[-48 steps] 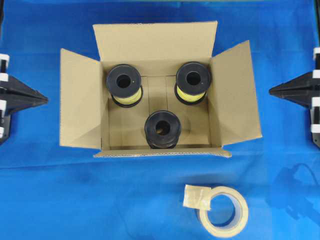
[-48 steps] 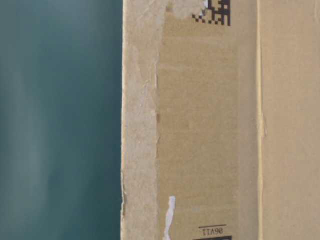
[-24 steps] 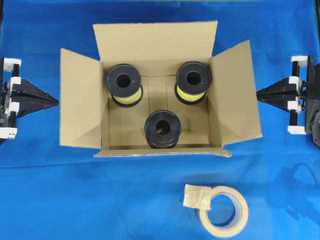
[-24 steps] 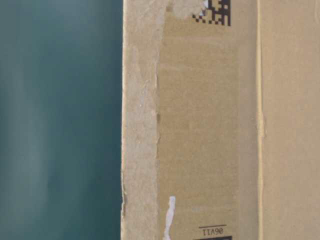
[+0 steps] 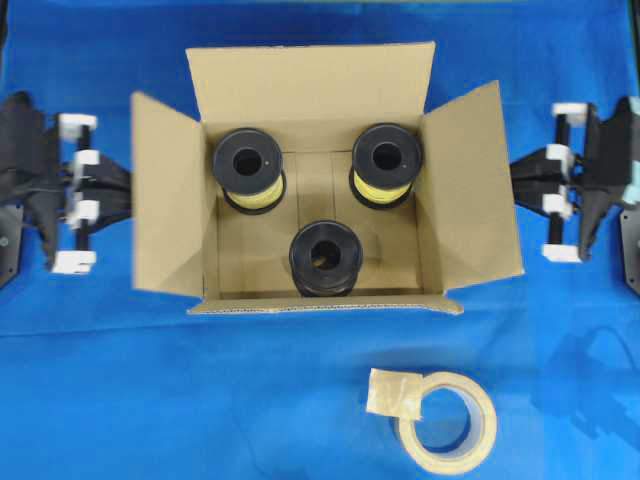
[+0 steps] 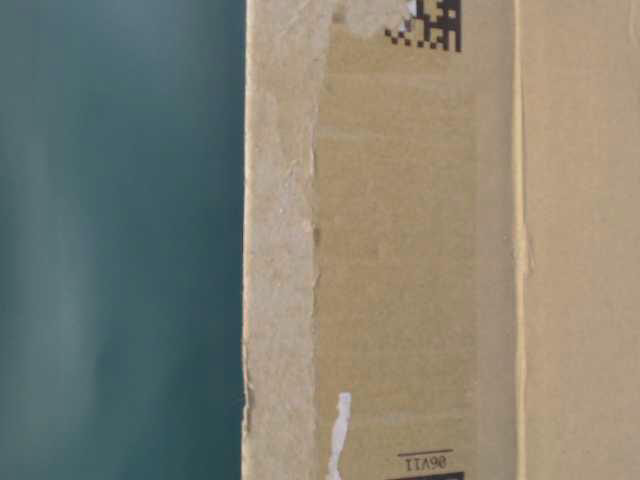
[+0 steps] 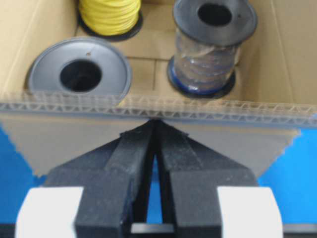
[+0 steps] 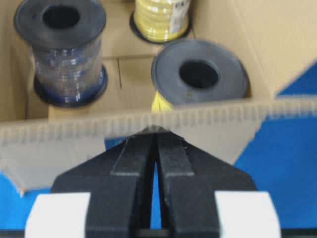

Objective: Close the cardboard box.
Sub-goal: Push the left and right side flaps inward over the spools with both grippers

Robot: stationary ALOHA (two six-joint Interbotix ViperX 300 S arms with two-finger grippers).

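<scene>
Left pincer (image 7: 156, 130) is clenched, its tip right at the edge of the box's (image 5: 310, 85) left flap (image 5: 165, 195). Right pincer (image 8: 156, 136) is clenched too, tip against the right flap (image 5: 475, 185). The box sits open mid-bench (image 5: 150, 390), all flaps up, three spools (image 5: 325, 255) inside. A tape roll (image 5: 450, 425) lies near, to the right.

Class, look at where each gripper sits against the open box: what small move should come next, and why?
Probably push both side flaps up and inward. The left gripper and right gripper, jaws shut, each meet the outer edge of a side flap of the cardboard box, whose four flaps are open over three spools.
</scene>
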